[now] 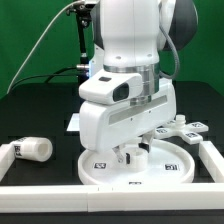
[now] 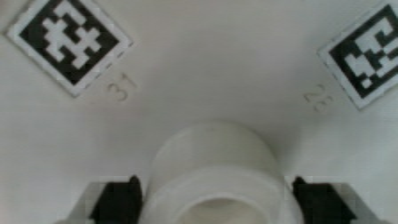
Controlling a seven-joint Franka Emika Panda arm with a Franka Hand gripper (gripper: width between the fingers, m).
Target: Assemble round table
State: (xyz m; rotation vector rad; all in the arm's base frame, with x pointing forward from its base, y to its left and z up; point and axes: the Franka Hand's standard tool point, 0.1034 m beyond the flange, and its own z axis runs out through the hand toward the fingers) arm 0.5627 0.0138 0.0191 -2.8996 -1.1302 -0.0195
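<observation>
Directly over the disc [image 1: 172,166], the gripper [image 2: 217,198] straddles a white stub [image 2: 214,155].

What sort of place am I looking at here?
Probably a robotics research lab: a white robot arm, a plain green backdrop, and a large white plastic disc carrying black-and-white square tags.

Far part of the round disc [image 1: 175,162] hidden behind the arm [image 1: 125,60], cross-shaped foot piece [image 1: 188,130] partly covered too, wrist view blurred, two square tags [image 2: 75,38] and finger pads [image 2: 118,200] cut by picture edges, rounded white part [image 2: 217,170] cut off, its contact with the pads unclear
</observation>
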